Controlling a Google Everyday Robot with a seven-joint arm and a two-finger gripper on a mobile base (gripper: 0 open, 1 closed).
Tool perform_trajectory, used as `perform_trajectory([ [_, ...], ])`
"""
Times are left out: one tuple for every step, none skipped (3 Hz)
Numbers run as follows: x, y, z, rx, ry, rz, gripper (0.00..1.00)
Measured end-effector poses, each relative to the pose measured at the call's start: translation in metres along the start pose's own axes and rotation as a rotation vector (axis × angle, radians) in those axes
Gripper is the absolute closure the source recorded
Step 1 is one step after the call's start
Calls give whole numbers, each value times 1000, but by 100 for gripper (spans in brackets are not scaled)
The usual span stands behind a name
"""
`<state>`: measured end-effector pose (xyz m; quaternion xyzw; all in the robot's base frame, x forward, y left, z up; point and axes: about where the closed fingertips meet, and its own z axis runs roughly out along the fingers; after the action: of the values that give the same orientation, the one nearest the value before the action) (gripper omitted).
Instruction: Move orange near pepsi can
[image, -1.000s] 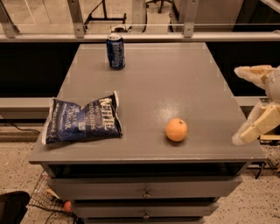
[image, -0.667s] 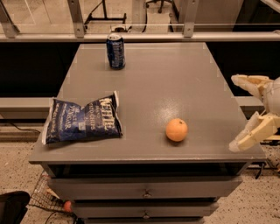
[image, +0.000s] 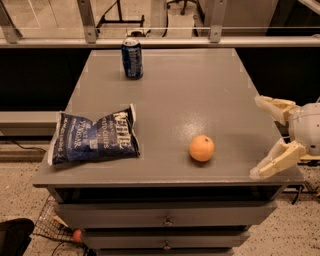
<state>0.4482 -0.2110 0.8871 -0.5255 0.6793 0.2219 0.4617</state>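
Note:
The orange (image: 202, 148) lies on the grey table top (image: 175, 90), near the front edge and right of centre. The pepsi can (image: 132, 58) stands upright at the far left part of the table, well away from the orange. My gripper (image: 259, 137) is at the table's right edge, to the right of the orange and apart from it. Its two pale fingers are spread wide, one (image: 274, 106) farther back and one (image: 275, 160) nearer the front. It holds nothing.
A flat dark blue chip bag (image: 95, 137) lies at the front left of the table. The table has drawers (image: 165, 217) below. A rail (image: 160, 42) runs behind it. A small reddish ball (image: 77, 236) sits on the floor at the lower left.
My gripper has shifted slightly left, toward the table's right edge. The orange, can and bag have not moved.

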Motion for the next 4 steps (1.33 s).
perform_trajectory([
  [0,0,1,-2,-2,0,0],
  [-3,3,26,-65,-72,32,0],
  [-11,10,51,-122,-128,55,0],
  [-22,18,71,-162,-162,61,0],
])
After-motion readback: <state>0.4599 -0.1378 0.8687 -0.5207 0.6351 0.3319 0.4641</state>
